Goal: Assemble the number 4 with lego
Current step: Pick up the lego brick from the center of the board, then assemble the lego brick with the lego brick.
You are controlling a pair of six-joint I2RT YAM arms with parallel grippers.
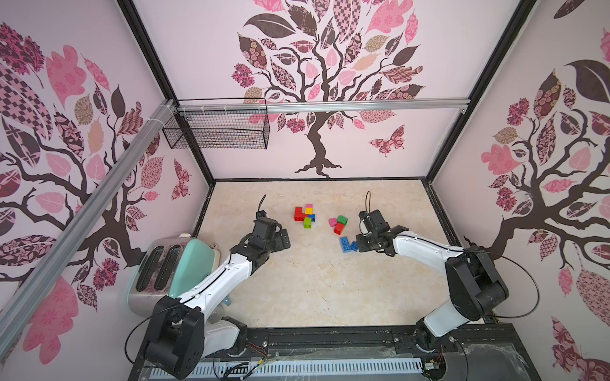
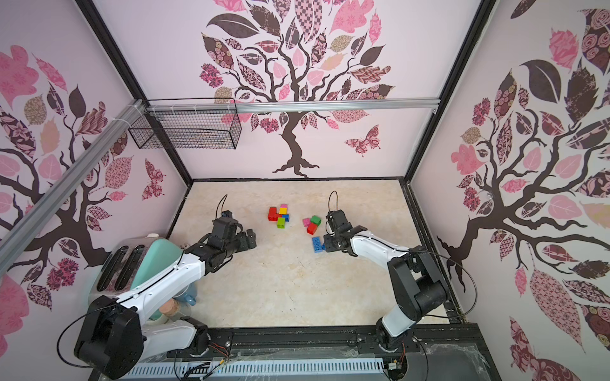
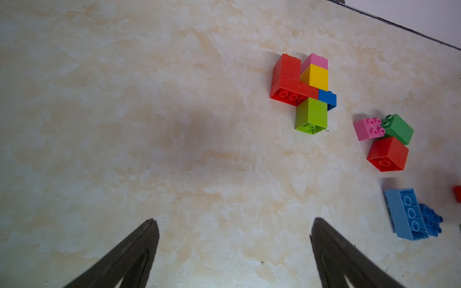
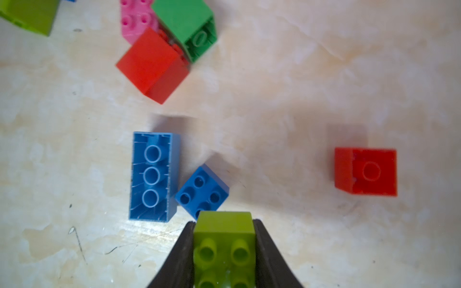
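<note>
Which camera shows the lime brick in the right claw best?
The right wrist view: the lime brick fills the foreground, studs toward the camera, pinched in the right claw. In both top views the claw hides it; the left wrist view misses it.

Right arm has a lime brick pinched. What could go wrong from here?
1. The right gripper holds the lime brick close to the small blue brick and the long blue brick; a low sweep may knock them.
2. The part-built figure lies loose on the table, and the open left gripper is apart from it, so pressing the brick on may just shove it.
</note>
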